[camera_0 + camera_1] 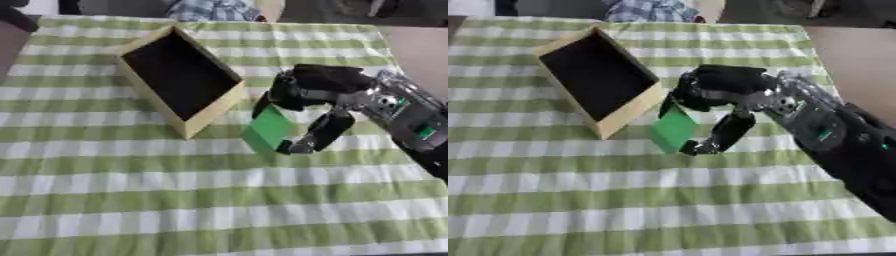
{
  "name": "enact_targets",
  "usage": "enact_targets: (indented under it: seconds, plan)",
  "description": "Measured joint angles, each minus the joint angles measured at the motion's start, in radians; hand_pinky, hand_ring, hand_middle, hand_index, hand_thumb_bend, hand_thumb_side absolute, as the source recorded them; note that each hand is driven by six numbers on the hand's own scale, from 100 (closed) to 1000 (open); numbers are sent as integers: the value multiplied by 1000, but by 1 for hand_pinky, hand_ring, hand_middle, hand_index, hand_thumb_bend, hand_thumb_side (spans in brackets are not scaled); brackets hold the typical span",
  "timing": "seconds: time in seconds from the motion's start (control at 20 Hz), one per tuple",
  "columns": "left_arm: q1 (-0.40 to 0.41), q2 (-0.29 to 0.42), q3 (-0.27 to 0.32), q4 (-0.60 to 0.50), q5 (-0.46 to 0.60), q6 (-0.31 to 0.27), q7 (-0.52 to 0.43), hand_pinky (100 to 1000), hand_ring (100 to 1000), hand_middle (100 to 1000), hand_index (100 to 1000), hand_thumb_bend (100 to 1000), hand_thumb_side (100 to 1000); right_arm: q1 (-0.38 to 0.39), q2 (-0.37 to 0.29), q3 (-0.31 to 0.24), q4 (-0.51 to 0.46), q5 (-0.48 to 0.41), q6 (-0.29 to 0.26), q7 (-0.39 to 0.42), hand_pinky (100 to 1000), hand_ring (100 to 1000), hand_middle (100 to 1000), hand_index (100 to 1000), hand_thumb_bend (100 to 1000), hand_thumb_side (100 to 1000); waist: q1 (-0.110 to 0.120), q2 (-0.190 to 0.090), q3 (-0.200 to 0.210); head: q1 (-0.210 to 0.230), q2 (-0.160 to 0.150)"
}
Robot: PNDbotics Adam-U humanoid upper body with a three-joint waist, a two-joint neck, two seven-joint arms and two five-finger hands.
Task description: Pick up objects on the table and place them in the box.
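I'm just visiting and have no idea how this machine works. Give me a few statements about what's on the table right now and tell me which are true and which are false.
1. The robot's right hand has its fingers curled round a green block. True.
2. The green block already lies inside the box. False: it is outside, beside the box's near right corner.
3. The box shows a dark inside with nothing visible in it. True.
4. The table is covered with a plain red cloth. False: the tablecloth has green and white stripes.
5. The robot's left hand is holding the box steady. False: no left hand appears in either view.
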Motion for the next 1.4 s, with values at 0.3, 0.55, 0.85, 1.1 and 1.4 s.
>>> enact_targets:
  seconds: [0.3,0.55,0.85,1.1,1.4]
  plan:
    - [-4,0,1,0,0,-2,4,534,635,580,716,100,565,-99,25,-40,55,-59,66,1,100,118,151,400,100,256,0,-2,-2,3,-4]
    - [-10,0,1,0,0,-3,5,534,635,580,716,100,565,-202,71,-63,171,-61,95,-1,100,114,150,399,100,261,1,-2,-2,-3,-3]
    - [-14,0,0,0,0,-3,6,535,635,580,715,100,565,-326,166,-98,378,8,105,-11,100,113,150,398,100,263,3,-2,-3,-5,-4]
    - [-19,0,0,0,0,-3,6,536,635,580,715,100,566,-398,253,-144,522,92,88,-34,100,112,149,398,100,267,5,-4,-3,-11,-6]
    - [-29,-1,-1,0,0,-4,6,536,635,580,715,100,566,-463,356,-204,625,209,86,-63,100,119,157,404,100,267,5,-4,7,-27,-18]
